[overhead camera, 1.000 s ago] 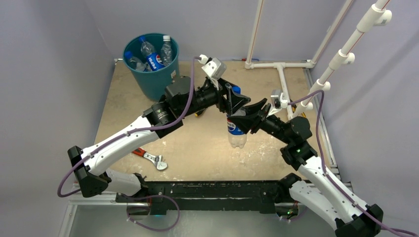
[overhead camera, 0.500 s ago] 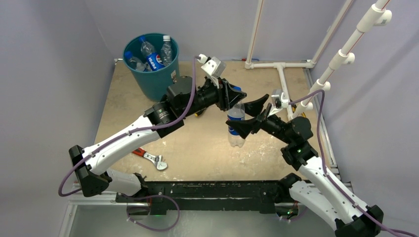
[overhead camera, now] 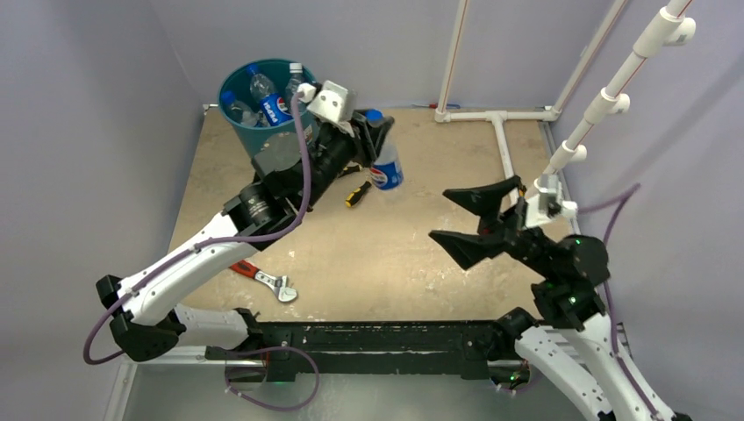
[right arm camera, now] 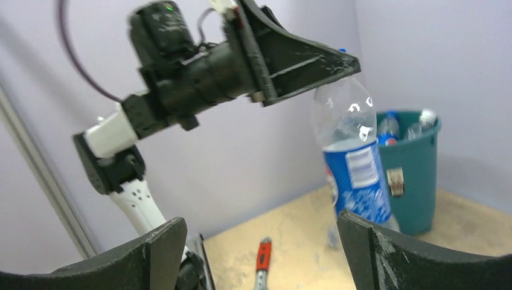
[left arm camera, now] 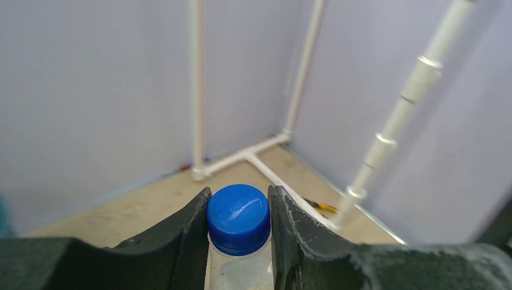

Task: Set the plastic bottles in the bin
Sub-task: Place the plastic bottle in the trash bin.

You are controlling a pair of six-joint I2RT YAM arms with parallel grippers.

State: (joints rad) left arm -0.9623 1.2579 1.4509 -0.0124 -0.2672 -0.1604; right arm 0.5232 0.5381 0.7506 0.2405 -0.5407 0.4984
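Judging the job as nearly finished: spotting one loose clear bottle on the table [overhead camera: 368,254] near the bin, while allowing for patches hidden under the arms.

Gripping one Pepsi-labelled bottle [overhead camera: 386,171] with the left gripper [overhead camera: 375,130], pincer clenched on the neck right under the blue cap [left arm camera: 238,217]. Dangling it cap up, clear of the table, at about 4 o'clock from the bin [overhead camera: 250,132], near the rim but not over the opening. Needing, by the look of it, a swing toward 10 o'clock and a release above the mouth.

Holding the right gripper [overhead camera: 441,213] at 3 o'clock of the table, jaws spread wide, grasping nothing.

Counting at least four bottles [overhead camera: 263,92] inside the bin, standing at 11 o'clock in the far corner: one showing a Pepsi label, one a white cap, the rest clear with blue caps, heaping up to about rim level. Failing to make out anything lower in the pile.

Leaving aside a screwdriver [overhead camera: 355,195] near the table's centre and a red-handled wrench [overhead camera: 263,278] at 8 o'clock, neither belonging in the bin.
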